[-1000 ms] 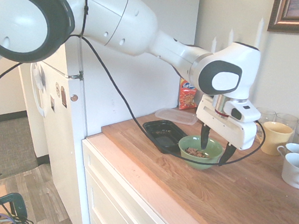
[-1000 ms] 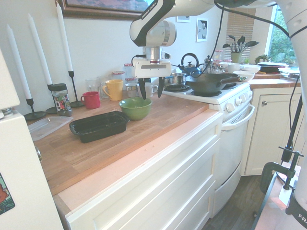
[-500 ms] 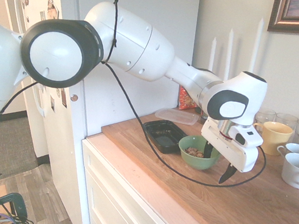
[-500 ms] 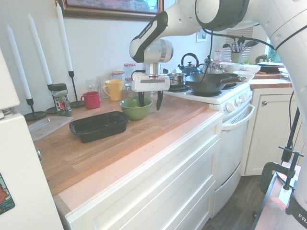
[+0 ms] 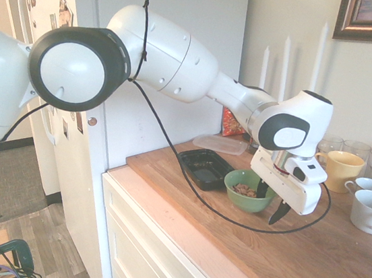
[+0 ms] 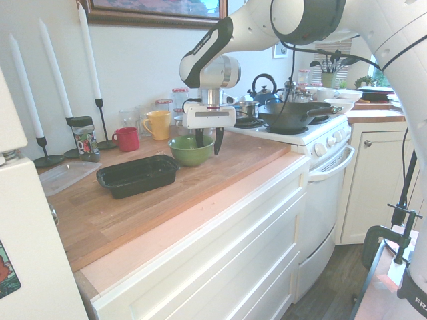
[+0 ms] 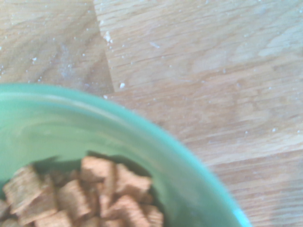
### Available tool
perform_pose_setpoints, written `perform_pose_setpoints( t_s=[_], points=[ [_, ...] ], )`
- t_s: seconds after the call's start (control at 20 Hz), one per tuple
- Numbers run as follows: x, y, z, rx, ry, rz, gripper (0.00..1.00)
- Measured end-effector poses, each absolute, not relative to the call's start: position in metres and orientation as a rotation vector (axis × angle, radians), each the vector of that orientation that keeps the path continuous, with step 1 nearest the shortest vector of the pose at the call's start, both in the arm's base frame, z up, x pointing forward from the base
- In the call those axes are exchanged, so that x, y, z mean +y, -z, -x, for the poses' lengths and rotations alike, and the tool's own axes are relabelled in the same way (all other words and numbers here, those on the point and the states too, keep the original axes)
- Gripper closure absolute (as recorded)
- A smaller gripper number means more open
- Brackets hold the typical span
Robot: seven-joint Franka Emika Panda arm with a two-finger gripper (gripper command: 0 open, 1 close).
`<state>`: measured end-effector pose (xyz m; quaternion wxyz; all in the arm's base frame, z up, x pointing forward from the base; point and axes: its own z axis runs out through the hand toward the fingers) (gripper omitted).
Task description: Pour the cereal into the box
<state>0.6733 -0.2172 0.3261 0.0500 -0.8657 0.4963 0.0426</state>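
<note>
Centre frame, on the wooden desk (image 5: 308, 249): hand (image 5: 270, 202) straddling the green bowl's (image 5: 248, 189) rim, fingers partly apart, not visibly clamped. Cereal (image 7: 75, 194) heaped inside, loose, light, spill-prone; rigid rim likely the best grip. Black box (image 5: 204, 167) just left of the bowl.

Cereal (image 5: 243, 189) in bowl (image 5: 235, 194); box (image 5: 203, 167) beside it on counter (image 5: 335, 252).
</note>
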Motion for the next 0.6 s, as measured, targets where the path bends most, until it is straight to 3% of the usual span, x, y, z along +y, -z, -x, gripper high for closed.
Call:
perform_pose_setpoints(
  t_s=[0.6],
  points=[
    [-0.2145,-0.329,-0.6759,1.504,-0.122,2.633,1.0]
  ],
)
